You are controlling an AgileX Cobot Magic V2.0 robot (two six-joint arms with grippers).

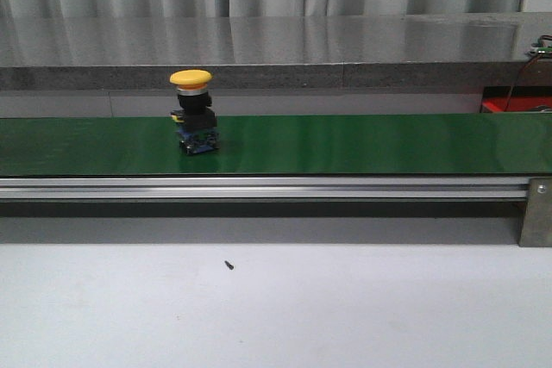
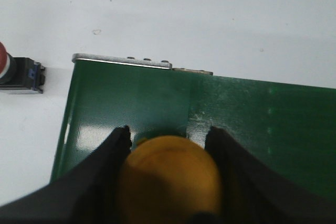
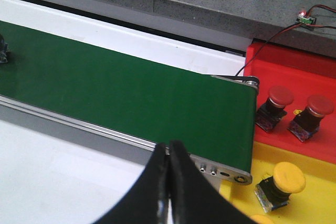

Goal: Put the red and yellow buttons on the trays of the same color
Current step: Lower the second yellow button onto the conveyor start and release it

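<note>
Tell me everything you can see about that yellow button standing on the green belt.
The yellow button has a rounded, mushroom-shaped cap that looks like glossy plastic, above a black body and a small blue base. It stands upright on the green belt, toward its left part in the front view, about midway between the belt's front and back edges. Nothing else touches it in that view.

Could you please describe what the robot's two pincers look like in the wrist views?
Both are matte black. The left pincer has two broad fingers tapering to blunt tips. The right pincer has two slim curved fingers narrowing to pointed tips. No cables or markings show on either.
</note>
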